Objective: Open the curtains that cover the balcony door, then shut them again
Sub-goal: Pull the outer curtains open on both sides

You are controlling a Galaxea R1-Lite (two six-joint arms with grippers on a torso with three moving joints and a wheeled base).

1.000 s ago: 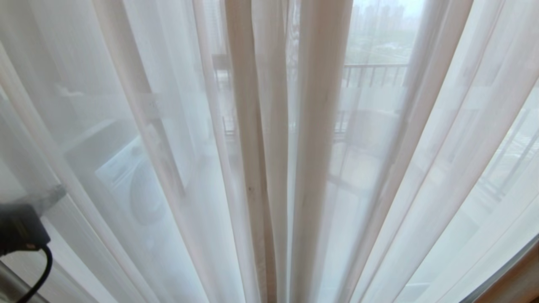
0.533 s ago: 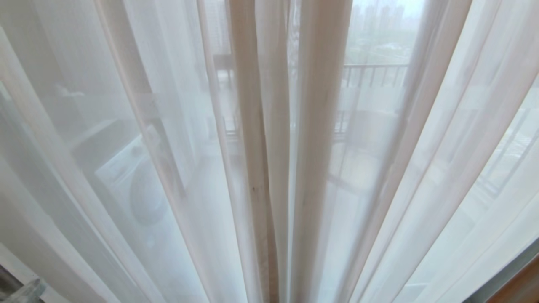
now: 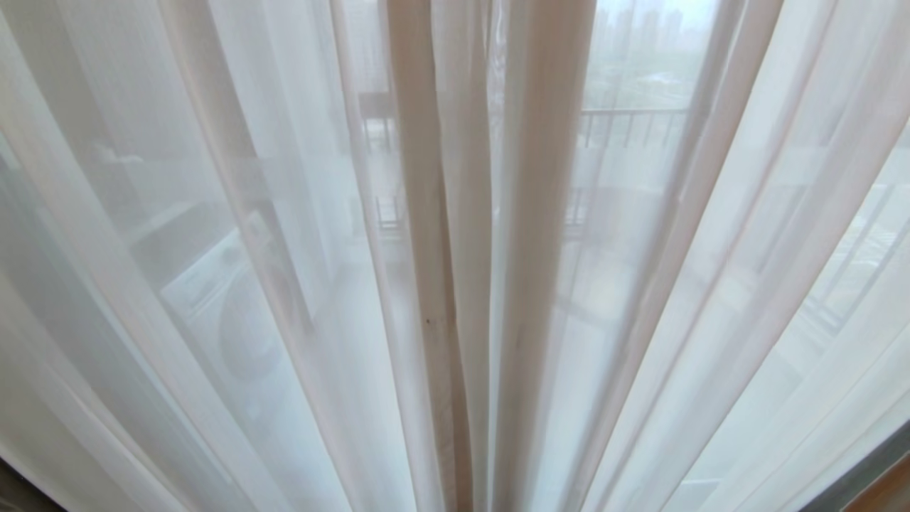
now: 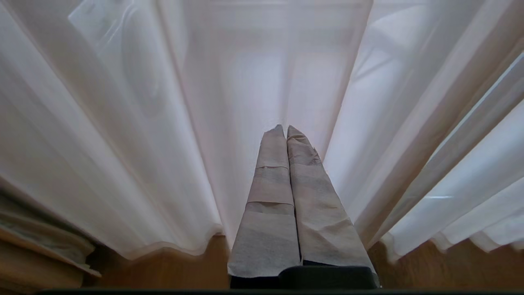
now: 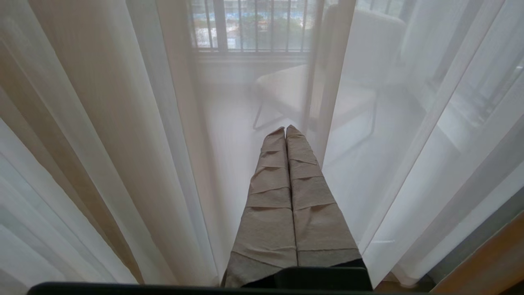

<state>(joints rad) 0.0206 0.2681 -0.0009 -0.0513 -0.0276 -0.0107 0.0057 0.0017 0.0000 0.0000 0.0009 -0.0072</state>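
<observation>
The sheer white curtains (image 3: 455,284) hang drawn across the whole head view in long pleats. The balcony door is veiled behind them; the balcony railing shows dimly through. Neither arm is in the head view. In the left wrist view my left gripper (image 4: 285,128) is shut with nothing in it, its tape-wrapped fingers (image 4: 266,205) pressed together just in front of the voile (image 4: 123,143) near its hem. My right gripper (image 5: 285,129) is also shut and empty, close before the voile (image 5: 102,143).
Through the voile I see a washing machine (image 3: 227,313) on the left, a balcony railing (image 3: 633,124) and a pale chair (image 5: 327,86). Wooden floor (image 4: 163,270) shows under the hem. A fold of thicker beige fabric (image 4: 37,237) lies beside the left gripper.
The left arm's dark wrist, at the head view's lower left a second ago, has dropped out of that view. The curtain folds on that side have swung back and hang loose.
</observation>
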